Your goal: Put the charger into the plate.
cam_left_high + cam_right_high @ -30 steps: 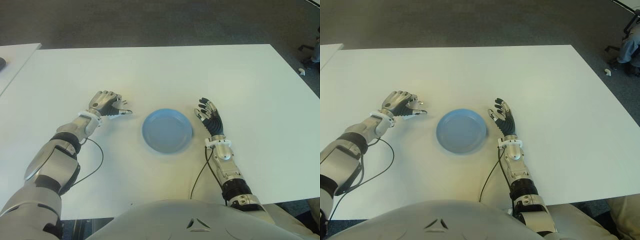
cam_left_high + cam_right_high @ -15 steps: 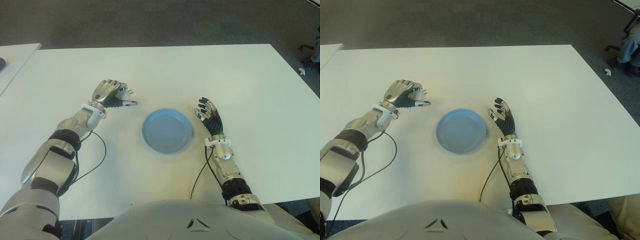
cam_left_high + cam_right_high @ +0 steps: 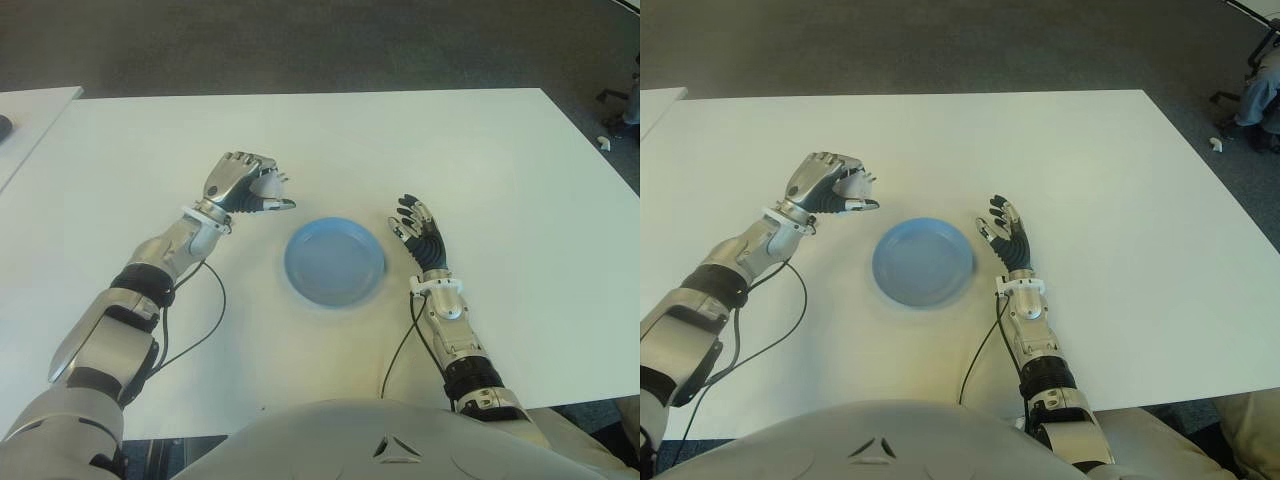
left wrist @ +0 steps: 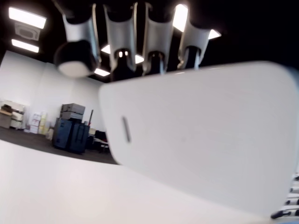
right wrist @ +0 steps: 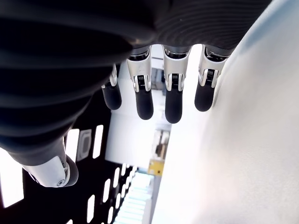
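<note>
Left of the blue plate, above the table, the left hand has its fingers curled around the white charger, which could slip and land short of the rim if released early, while the right hand shows open-fingered just right of the plate.

We see the plate on the table; left of the plate, our left hand carries the charger, while our right hand is just right of the plate.
</note>
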`<action>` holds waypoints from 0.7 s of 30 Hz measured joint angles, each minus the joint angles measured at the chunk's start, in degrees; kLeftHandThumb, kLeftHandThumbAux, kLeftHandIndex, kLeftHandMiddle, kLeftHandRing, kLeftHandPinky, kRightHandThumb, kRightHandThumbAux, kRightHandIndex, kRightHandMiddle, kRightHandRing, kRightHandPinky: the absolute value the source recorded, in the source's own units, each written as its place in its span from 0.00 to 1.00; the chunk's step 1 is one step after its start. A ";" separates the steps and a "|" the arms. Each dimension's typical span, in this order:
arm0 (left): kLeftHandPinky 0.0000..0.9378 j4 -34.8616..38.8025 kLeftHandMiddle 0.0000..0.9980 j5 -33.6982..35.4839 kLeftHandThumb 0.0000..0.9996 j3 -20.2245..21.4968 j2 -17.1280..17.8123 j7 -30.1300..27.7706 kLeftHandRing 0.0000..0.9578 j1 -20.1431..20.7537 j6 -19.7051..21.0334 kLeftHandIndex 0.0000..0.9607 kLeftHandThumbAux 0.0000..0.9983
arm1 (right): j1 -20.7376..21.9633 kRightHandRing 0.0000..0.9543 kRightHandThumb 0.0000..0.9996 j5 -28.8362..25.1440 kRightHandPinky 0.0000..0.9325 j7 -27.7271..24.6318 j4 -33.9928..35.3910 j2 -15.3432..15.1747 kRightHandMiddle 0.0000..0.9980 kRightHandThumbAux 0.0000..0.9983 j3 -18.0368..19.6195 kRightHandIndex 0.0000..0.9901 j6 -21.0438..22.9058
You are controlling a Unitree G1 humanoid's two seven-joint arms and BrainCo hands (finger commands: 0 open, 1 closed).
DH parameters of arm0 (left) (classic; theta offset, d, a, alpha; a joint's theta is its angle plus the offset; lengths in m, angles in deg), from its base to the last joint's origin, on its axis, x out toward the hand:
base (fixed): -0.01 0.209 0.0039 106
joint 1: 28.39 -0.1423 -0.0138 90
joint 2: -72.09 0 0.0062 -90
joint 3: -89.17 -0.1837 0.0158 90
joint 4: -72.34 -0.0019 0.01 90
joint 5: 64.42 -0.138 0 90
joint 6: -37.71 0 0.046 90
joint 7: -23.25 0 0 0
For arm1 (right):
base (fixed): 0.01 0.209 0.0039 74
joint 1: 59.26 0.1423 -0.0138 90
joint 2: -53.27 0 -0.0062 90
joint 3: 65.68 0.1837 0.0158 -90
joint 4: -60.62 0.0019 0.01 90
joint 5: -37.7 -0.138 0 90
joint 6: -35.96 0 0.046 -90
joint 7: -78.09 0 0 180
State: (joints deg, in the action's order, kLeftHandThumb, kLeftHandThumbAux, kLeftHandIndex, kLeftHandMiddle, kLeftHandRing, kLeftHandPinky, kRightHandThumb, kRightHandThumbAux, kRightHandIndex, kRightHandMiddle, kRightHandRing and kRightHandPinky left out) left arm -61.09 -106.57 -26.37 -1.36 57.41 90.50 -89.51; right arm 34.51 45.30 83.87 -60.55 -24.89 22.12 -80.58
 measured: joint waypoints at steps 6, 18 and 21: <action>0.93 3.99 0.88 -0.14 0.96 -0.15 -1.02 -0.22 0.91 -1.13 0.15 0.88 0.64 | 0.00 0.18 0.00 0.00 0.19 0.00 -0.01 0.13 0.17 0.59 0.00 0.12 0.00; 0.93 7.70 0.87 -1.78 0.94 -2.44 -4.72 -4.20 0.90 -1.22 -0.41 0.87 0.64 | 0.01 0.18 0.00 0.01 0.19 0.02 -0.04 0.31 0.18 0.60 0.04 0.12 0.00; 0.93 7.96 0.87 -2.11 0.93 -2.90 -5.42 -5.19 0.90 -1.22 -0.77 0.86 0.64 | 0.04 0.18 0.00 0.01 0.19 0.06 -0.03 0.39 0.17 0.60 0.06 0.12 0.01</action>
State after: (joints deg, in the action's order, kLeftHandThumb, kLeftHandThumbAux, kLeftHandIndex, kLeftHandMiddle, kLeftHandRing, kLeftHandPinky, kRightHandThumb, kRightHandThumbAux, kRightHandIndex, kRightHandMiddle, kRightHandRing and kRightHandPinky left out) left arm -53.14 -108.68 -29.28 -6.78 52.22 89.28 -90.28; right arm 34.55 45.31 83.93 -60.59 -24.50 22.18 -80.58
